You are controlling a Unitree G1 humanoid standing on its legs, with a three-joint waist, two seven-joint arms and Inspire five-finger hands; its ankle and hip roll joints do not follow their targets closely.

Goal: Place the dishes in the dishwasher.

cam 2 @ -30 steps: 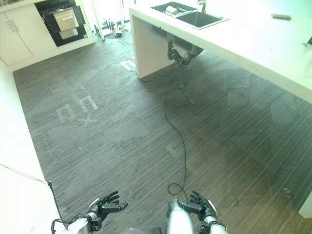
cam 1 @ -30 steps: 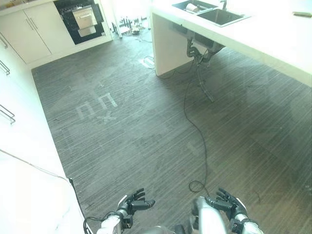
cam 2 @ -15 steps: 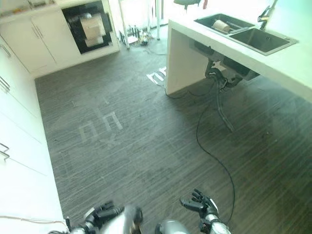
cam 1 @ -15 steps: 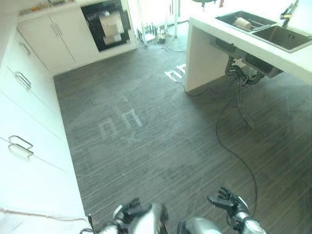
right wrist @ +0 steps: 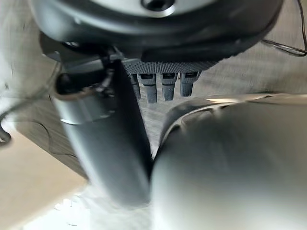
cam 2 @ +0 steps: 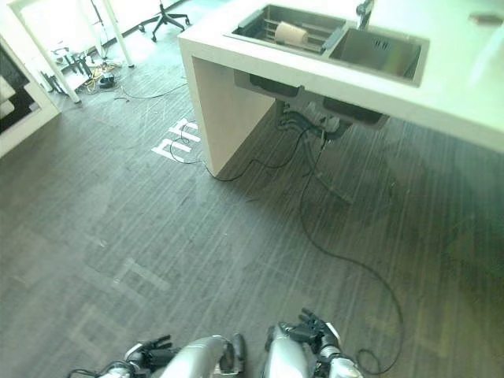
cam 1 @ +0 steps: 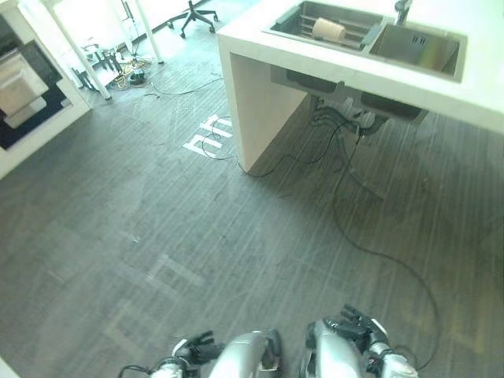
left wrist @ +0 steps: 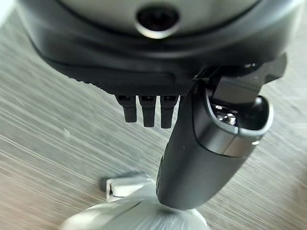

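Nearest to us, our left hand [cam 1: 193,352] and right hand [cam 1: 356,326] hang low over the grey plank floor [cam 1: 157,228], well short of the white counter [cam 1: 260,94]. Both hands are empty, with fingers loosely spread and relaxed; the wrist views show straight fingers with nothing between them and the thumb.

Farther off, a black cable [cam 1: 370,248] trails across the floor from under the counter.

Set into the counter top are the 2 basins of the sink [cam 1: 370,43]. In the basin farther from the tap [cam 1: 403,9] a pale cup-like dish [cam 1: 329,30] lies on its side. That is the one dish we can make out.

We judge the step in hand to be the approach. We should close on the counter squarely, step clear of the cable, and stop with the basin within reach before raising a hand.
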